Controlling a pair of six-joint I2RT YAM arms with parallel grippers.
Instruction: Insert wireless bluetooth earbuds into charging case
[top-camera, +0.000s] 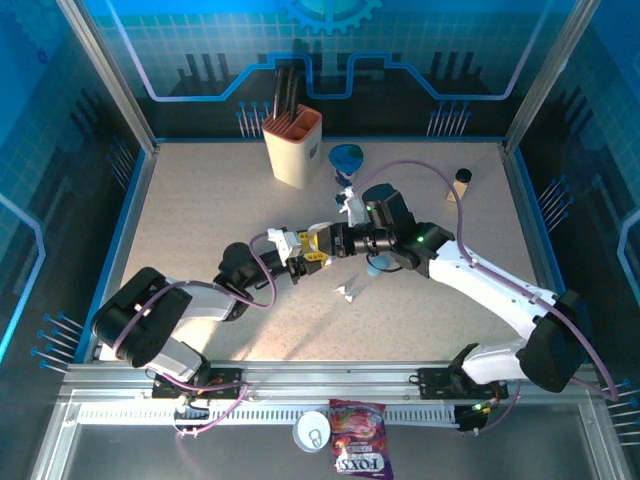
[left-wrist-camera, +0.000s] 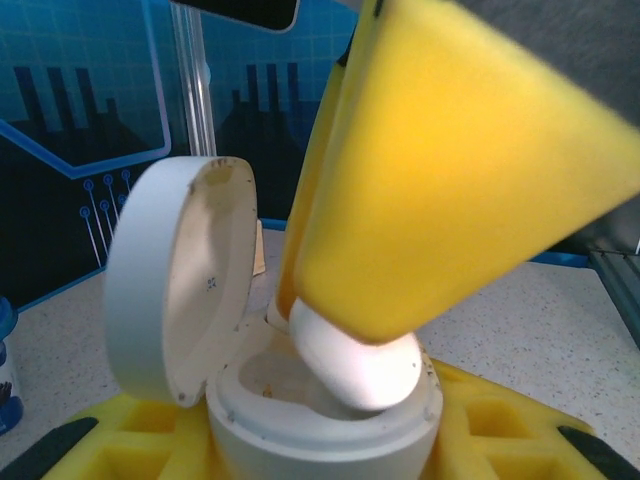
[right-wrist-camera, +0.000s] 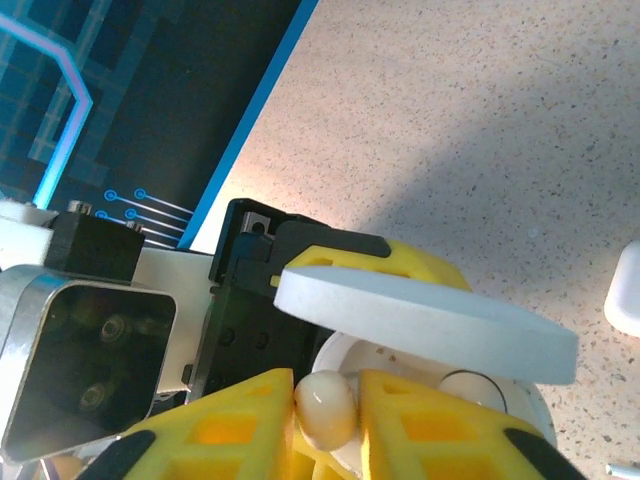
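White stemmed earbud (right-wrist-camera: 325, 408) sat partway in well of white pebble-shaped plastic charging case (left-wrist-camera: 262, 428), round lid (left-wrist-camera: 180, 280) tipped up at 12 o'clock. Right gripper (right-wrist-camera: 327, 392) jaws narrow, pinching bud; left gripper (left-wrist-camera: 318, 468) clamped on case. Insertion step, I reckoned. Next: seat bud, let go. Lid crowded approach. Loose white earbud (top-camera: 347, 291) at 5 o'clock; orange-and-white tool holder (top-camera: 293, 147) at 12, well apart.

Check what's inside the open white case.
One white earbud, pinched by the right pincer, is partway into the case. The pincer's yellow fingers cover much of the interior.
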